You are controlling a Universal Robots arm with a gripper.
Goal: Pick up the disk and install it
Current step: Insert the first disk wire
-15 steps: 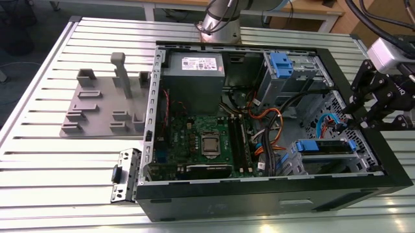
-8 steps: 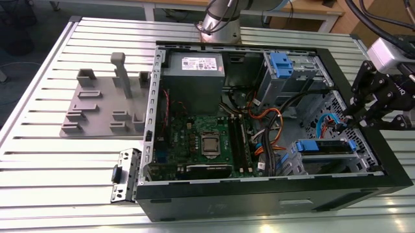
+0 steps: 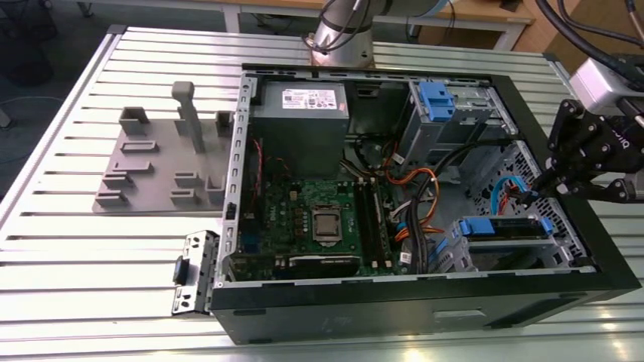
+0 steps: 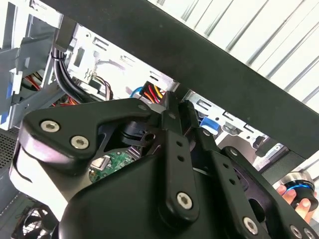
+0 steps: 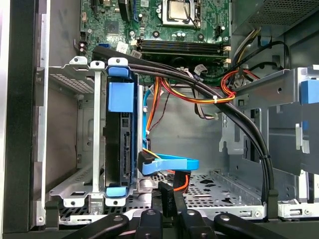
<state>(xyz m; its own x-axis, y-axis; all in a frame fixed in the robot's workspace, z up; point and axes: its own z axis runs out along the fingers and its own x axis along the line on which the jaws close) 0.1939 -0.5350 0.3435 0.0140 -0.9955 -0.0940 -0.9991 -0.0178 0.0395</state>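
Slatted table (image 3: 81,249) | disk (image 5: 119,144) half-hidden in bay | pincer (image 5: 169,201) narrow, grips black connector (image 5: 167,191)

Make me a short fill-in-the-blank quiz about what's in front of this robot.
1. The disk sits in a metal cage, framed by a ____ bracket.
2. The gripper hangs over the computer case at the exterior view's ____ side.
3. The case lies on a slatted ____ table.
4. The grey fixture lies ____ the case.

Missing words: blue; right; metal; outside

Matt black metal claw (image 3: 563,181) – glossy blue plastic on the disk (image 5: 119,149) – ribbed shiny metal table (image 3: 60,249)
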